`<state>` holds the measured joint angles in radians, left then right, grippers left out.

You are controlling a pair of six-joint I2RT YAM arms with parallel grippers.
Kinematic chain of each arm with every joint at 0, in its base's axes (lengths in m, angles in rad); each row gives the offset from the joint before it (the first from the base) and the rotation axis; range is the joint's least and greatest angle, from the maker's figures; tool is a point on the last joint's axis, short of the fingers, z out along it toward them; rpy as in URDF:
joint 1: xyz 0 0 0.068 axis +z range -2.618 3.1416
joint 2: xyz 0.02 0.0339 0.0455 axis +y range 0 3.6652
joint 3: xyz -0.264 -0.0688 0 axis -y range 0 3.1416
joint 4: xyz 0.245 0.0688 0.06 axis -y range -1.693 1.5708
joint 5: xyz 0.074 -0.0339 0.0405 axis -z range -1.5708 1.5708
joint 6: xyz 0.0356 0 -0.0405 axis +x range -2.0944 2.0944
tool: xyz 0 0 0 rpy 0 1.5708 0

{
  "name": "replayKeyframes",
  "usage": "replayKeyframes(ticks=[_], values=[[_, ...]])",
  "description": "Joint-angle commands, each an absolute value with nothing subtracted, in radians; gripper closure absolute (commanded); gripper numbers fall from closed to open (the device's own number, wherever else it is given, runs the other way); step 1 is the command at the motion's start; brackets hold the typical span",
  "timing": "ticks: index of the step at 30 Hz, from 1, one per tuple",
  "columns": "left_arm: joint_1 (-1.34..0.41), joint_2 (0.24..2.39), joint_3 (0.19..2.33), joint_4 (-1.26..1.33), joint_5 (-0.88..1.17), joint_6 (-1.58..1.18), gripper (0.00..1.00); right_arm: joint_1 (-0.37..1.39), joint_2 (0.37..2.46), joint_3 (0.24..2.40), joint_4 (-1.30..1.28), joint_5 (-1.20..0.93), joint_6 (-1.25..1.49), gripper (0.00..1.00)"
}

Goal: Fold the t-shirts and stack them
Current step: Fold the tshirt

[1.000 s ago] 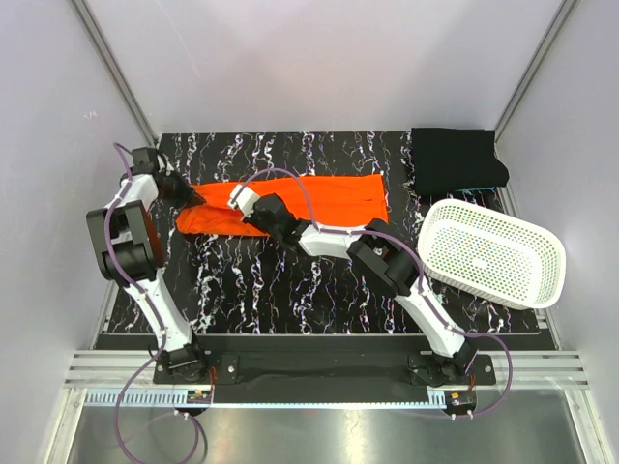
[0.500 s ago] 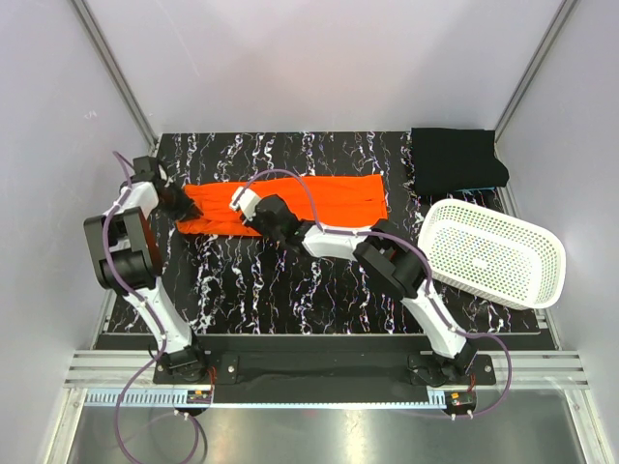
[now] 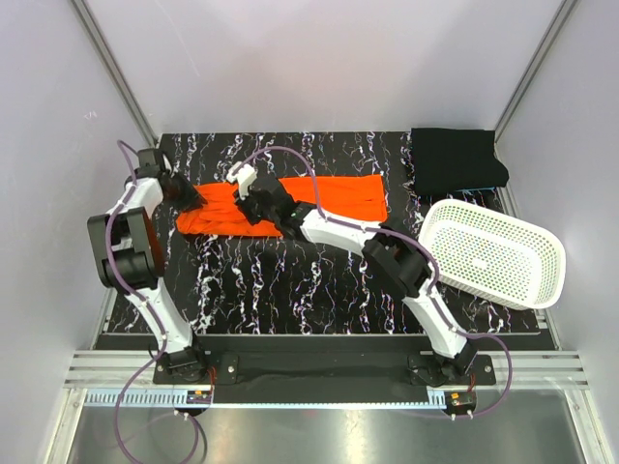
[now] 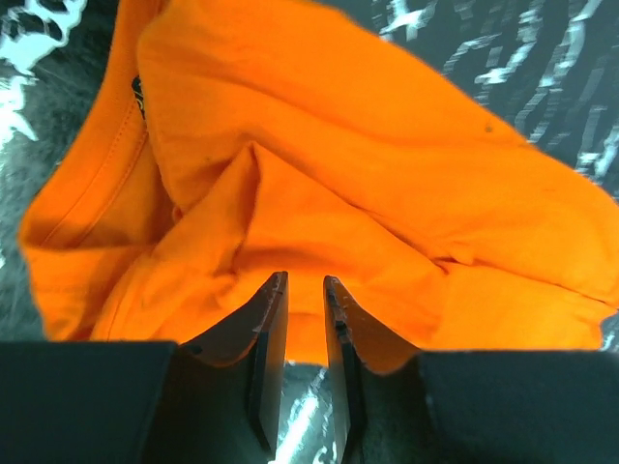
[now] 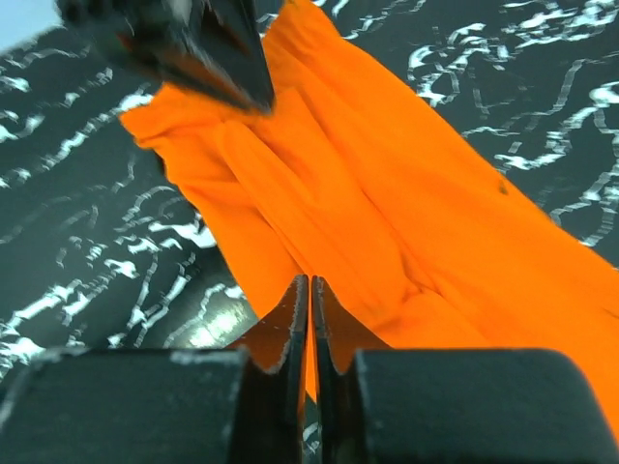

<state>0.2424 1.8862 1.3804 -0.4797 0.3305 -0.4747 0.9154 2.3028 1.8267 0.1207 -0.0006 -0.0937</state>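
Note:
The orange t-shirt (image 3: pixel 338 198) lies folded in a long strip across the back of the table, its left end bunched. My left gripper (image 3: pixel 189 198) stands at that left end, open by a narrow gap (image 4: pixel 306 280), with the rumpled orange fabric (image 4: pixel 338 145) just past its tips and nothing between them. Over the strip's left part, my right gripper (image 3: pixel 249 203) has its jaws almost together (image 5: pixel 310 280), with a sliver of the orange t-shirt (image 5: pixel 406 193) in the slit. The black t-shirt (image 3: pixel 455 159) lies folded at the back right corner.
A white perforated basket (image 3: pixel 493 253) sits tilted at the right edge, below the black shirt. The black marbled table (image 3: pixel 290 290) runs between the shirt and the arm bases. Grey walls close in left, right and behind. The left gripper (image 5: pixel 193 48) shows in the right wrist view.
Both grippers let go of the orange shirt's left end. The right one rose above the fabric and closed again; the left one stays slightly open at the end.

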Motion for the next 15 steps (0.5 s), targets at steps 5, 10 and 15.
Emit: replayKeyframes(ticks=[5, 10, 15], values=[[0.242, 1.956, 1.345, -0.425, 0.232, -0.495, 0.77, 0.847, 2.424, 1.924, 0.022, -0.13, 0.076, 1.0], [0.244, 1.977, 1.345, -0.387, 0.156, -0.514, 0.77, 0.805, 2.46, 1.943, -0.046, -0.12, 0.104, 1.0], [0.244, 2.043, 1.417, -0.387, 0.164, -0.5, 0.77, 0.802, 2.459, 1.947, -0.1, -0.066, 0.069, 1.0]])
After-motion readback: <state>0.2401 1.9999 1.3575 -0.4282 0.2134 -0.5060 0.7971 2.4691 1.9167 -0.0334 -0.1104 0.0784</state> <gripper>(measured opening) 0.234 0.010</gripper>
